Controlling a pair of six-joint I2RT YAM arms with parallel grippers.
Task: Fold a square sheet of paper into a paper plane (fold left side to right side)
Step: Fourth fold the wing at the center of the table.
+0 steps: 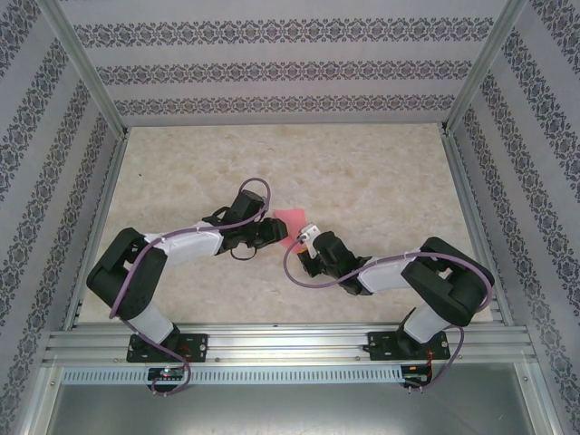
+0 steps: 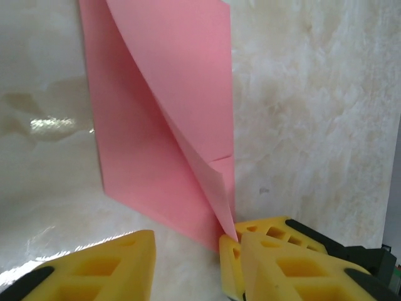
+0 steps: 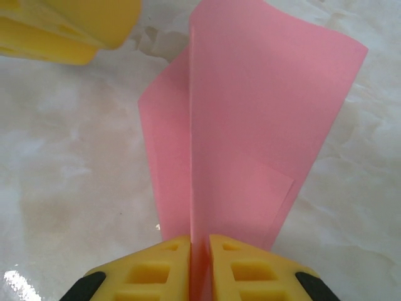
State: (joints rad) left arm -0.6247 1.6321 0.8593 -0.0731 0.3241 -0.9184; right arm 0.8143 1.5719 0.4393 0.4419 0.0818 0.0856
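The pink sheet of paper [image 1: 292, 220] lies mid-table between both grippers, folded over, with one flap standing up [image 2: 182, 81]. My right gripper [image 3: 199, 241] is slightly open around the near edge of that raised flap [image 3: 263, 113], which rises straight from its jaws. In the left wrist view the right gripper's fingers [image 2: 272, 231] are around the paper's pointed corner. My left gripper [image 2: 194, 251] is open, its fingers either side of the paper's near corner with a gap between them and nothing gripped. From above, the left gripper [image 1: 275, 232] and right gripper [image 1: 305, 239] nearly meet.
The pale marble-look table [image 1: 362, 163] is boxed in by patterned walls [image 1: 272, 72] at the back and both sides. An aluminium rail [image 1: 290, 344] carrying the arm bases runs along the near edge. One left gripper finger [image 3: 62, 31] sits just left of the paper.
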